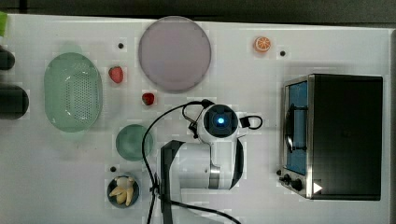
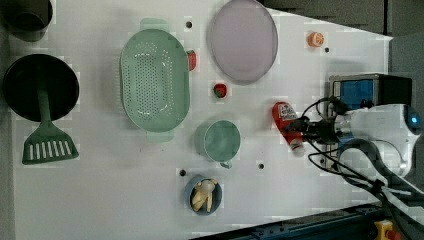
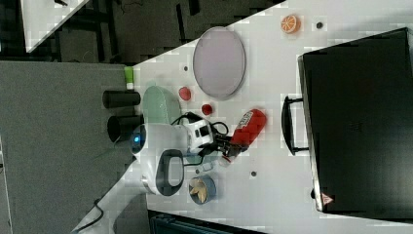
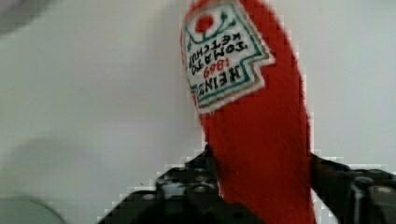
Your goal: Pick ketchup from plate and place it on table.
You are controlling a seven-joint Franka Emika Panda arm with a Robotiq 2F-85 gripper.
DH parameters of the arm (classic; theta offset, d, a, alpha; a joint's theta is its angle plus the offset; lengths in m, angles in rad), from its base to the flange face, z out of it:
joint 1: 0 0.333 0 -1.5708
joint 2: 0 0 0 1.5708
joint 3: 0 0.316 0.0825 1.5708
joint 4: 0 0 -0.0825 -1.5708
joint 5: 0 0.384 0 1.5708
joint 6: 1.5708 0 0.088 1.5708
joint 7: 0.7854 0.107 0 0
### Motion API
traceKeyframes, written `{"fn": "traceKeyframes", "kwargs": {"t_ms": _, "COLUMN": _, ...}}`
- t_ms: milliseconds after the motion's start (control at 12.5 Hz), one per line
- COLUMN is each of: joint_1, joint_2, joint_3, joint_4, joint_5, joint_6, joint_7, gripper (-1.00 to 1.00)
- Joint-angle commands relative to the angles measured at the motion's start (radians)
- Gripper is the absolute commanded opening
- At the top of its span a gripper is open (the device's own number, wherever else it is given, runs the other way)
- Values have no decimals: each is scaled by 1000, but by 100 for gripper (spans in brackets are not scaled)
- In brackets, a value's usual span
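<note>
**Ketchup held in the gripper, off the plate**

Ketchup (image 4: 254,126) sits clamped between the black fingers (image 4: 187,191) of the gripper (image 2: 295,131), which is clenched on the bottle's lower body. In the left view the bottle (image 2: 284,117) is over the white table (image 2: 100,190), well apart from the plate (image 2: 243,40) and to the right of the small green bowl (image 2: 220,141). In the right view the ketchup (image 3: 249,126) lies tilted between the plate (image 3: 219,62) and the black oven (image 3: 360,117). The plate (image 1: 174,53) is bare in the top view. Whether the bottle touches the table, I cannot tell.
</note>
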State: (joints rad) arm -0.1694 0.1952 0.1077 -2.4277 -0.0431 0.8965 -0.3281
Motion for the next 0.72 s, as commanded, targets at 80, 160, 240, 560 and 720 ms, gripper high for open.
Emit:
{"fn": "traceKeyframes", "kwargs": {"t_ms": 80, "joint_1": 4, "joint_2": -32, "joint_3": 5, "joint_4": 18, "joint_5": -6, "joint_6": 52, "joint_7": 53, "gripper": 86}}
{"fn": "traceKeyframes", "kwargs": {"t_ms": 160, "joint_1": 4, "joint_2": -43, "joint_3": 5, "joint_4": 32, "joint_5": -6, "joint_6": 35, "joint_7": 63, "gripper": 100}}
{"fn": "traceKeyframes", "kwargs": {"t_ms": 240, "joint_1": 4, "joint_2": -61, "joint_3": 6, "joint_4": 53, "joint_5": -5, "joint_6": -10, "joint_7": 85, "gripper": 100}}
{"fn": "traceKeyframes", "kwargs": {"t_ms": 560, "joint_1": 4, "joint_2": -174, "joint_3": 15, "joint_4": 214, "joint_5": -1, "joint_6": -266, "joint_7": 161, "gripper": 100}}
{"fn": "traceKeyframes", "kwargs": {"t_ms": 720, "joint_1": 4, "joint_2": -221, "joint_3": 15, "joint_4": 319, "joint_5": 2, "joint_6": -327, "joint_7": 239, "gripper": 100}}
